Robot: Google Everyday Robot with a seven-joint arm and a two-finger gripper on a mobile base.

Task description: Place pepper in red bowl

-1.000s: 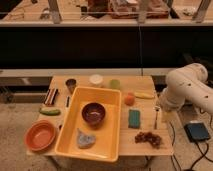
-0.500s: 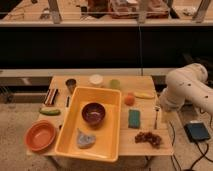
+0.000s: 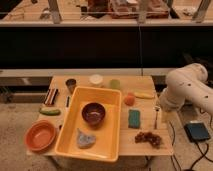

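Because the room is the biggest thing here, start with it: a dark wall runs across the upper half of the frame behind a pale ledge, and a speckled floor shows at the lower corners. At centre stands the wooden table (image 3: 144, 107), and the robot's white arm (image 3: 186, 91) bulks in from the right edge. A yellow tray (image 3: 66, 126) takes up the middle of the table, holding a small dark bowl (image 3: 93, 113) and a grey-blue lump (image 3: 85, 140). The red bowl (image 3: 41, 136) sits at the table's lower left corner, just outside the tray, with nothing in it. The gripper (image 3: 158, 116) hangs below the arm over the right side of the table, just right of a green sponge (image 3: 134, 118) and above a dark bunch of grapes (image 3: 148, 137); I cannot tell whether it is apart or together, though nothing appears to be in it. An orange fruit (image 3: 129, 100) and a yellow fruit (image 3: 144, 95) lie near it. The pepper (image 3: 50, 111) lies on the table's left edge, just above the red bowl and well apart from the gripper. As I judge it, nothing of the task is done yet: the reach across the tray, the grasp, the short carry and the drop are all left.
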